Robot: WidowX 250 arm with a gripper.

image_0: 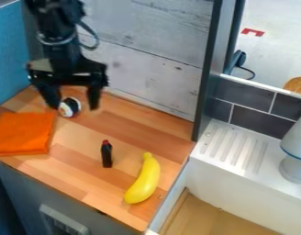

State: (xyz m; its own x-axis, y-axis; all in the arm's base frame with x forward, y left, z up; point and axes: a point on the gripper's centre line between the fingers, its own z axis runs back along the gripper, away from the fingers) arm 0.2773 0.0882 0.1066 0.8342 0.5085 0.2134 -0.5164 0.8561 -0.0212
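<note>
Arm (53, 18) cut off at top edge; orange cloth (24, 133) clipped left, white object (295, 160) clipped right (markings on round item (69, 107), upper left, too blurred).

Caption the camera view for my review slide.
Open black claw near a small round item on a wooden counter, with an orange cloth, a red-capped dark bottle and a yellow banana.

An orange cloth (24, 133) lies on the wooden worktop (79, 137) near the tool (75, 106). Farther from the tool, toward the camera, is a small dark bottle (107, 155) with a red cap; beyond that, a yellow banana (144, 181). A white sink (239, 190) with a ridged drainboard (230, 146) sits well apart from the tool.
</note>
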